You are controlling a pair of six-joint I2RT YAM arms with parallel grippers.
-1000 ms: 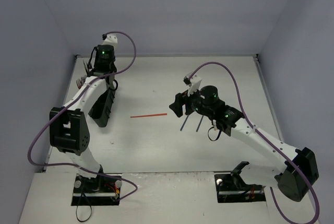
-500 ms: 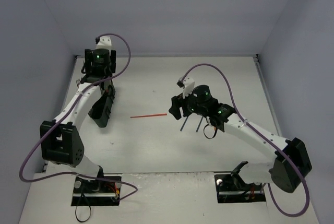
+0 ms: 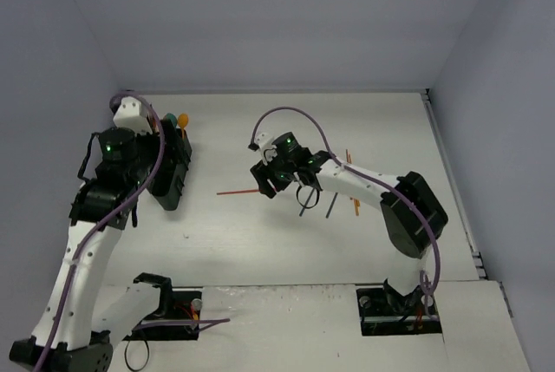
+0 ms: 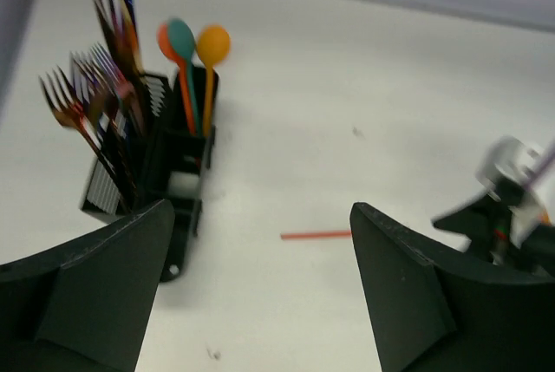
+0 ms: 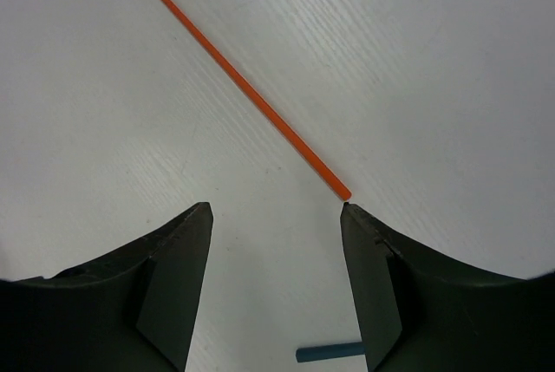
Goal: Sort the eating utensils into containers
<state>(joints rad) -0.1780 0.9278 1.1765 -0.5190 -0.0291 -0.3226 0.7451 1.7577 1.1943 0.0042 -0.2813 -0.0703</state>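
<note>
Over the worktop centre, right claw gapes empty at the near tip of the orange utensil, which runs to 11 o'clock, so closing could clip and flick it; left claw gapes empty near the caddy at 9 o'clock.

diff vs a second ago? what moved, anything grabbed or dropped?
Left pincer opened over the caddy and pulled back toward its base, empty; whether it released anything isn't visible. Right pincer swung left, now open at the orange stick's end, not gripping. Stick, caddy and the two dark utensils haven't moved.
</note>
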